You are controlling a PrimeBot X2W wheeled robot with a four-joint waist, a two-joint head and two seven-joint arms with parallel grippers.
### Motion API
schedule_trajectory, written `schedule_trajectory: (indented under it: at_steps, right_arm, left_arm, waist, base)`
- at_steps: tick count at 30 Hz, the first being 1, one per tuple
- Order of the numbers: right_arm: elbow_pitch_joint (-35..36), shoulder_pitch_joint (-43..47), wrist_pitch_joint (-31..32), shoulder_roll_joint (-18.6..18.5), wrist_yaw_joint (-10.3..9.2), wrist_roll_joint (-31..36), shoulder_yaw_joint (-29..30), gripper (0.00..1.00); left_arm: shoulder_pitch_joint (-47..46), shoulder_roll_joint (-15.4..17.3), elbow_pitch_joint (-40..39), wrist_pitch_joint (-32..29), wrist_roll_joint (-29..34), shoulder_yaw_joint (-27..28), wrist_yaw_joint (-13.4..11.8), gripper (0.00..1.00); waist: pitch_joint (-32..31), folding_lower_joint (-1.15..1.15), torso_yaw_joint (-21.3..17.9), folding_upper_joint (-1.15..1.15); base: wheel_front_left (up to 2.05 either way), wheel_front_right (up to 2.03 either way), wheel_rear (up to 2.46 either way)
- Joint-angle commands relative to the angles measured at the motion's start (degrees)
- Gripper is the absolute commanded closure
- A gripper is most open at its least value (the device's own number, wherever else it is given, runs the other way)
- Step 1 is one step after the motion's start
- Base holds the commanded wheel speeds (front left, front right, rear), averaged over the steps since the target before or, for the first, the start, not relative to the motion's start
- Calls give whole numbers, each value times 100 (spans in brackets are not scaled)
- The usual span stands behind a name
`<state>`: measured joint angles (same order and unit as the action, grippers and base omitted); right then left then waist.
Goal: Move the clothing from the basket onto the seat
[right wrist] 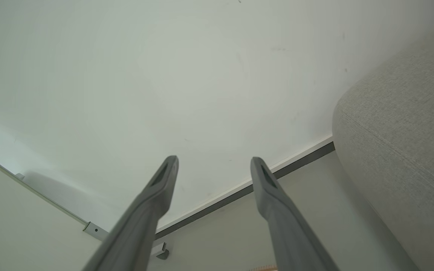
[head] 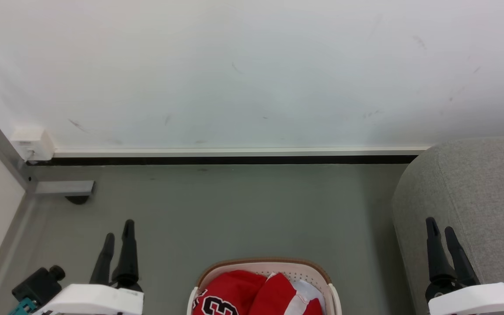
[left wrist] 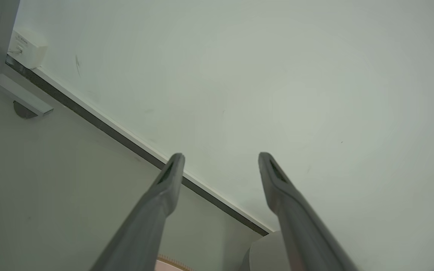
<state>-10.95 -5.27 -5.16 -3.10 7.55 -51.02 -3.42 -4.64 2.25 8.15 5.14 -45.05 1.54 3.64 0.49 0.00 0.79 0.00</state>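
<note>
Red clothing (head: 243, 295) lies piled in the cream basket (head: 303, 267) at the bottom centre of the head view; one piece bears black-and-white numerals, another a white stripe. The speckled grey seat (head: 479, 197) rises at the right, and its rounded side fills the right of the right wrist view (right wrist: 401, 124). My left gripper (head: 118, 229) stands open at the lower left, well left of the basket, with nothing between its fingers (left wrist: 168, 180). At the lower right my right gripper (head: 439, 224) is open and empty in front of the seat's edge, its fingers (right wrist: 266, 184) pointing at the wall.
A white wall with a white and black skirting strip (head: 234, 156) runs across the back. A metal frame post with a foot (head: 61, 188) and a white box (head: 32, 142) stand at the left. Grey floor (head: 234, 210) lies between basket and wall.
</note>
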Motion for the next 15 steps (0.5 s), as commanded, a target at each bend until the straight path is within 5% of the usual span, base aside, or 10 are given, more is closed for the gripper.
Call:
schedule_trajectory:
  at_steps: [1,15]
  right_arm:
    - [53,-142,-67,-33,-5,343,-40,0]
    - [-178,-210,-300,-1,-6,1499,-201,0]
  left_arm:
    - [-100,50,-102,76,312,-16,-18,0]
    - [-95,98,-65,302,1511,-171,-190,0]
  waist:
    - [0,0,2,0]
    - [-13,0,25,0]
  base:
    - [0,0,0]
    - [0,0,0]
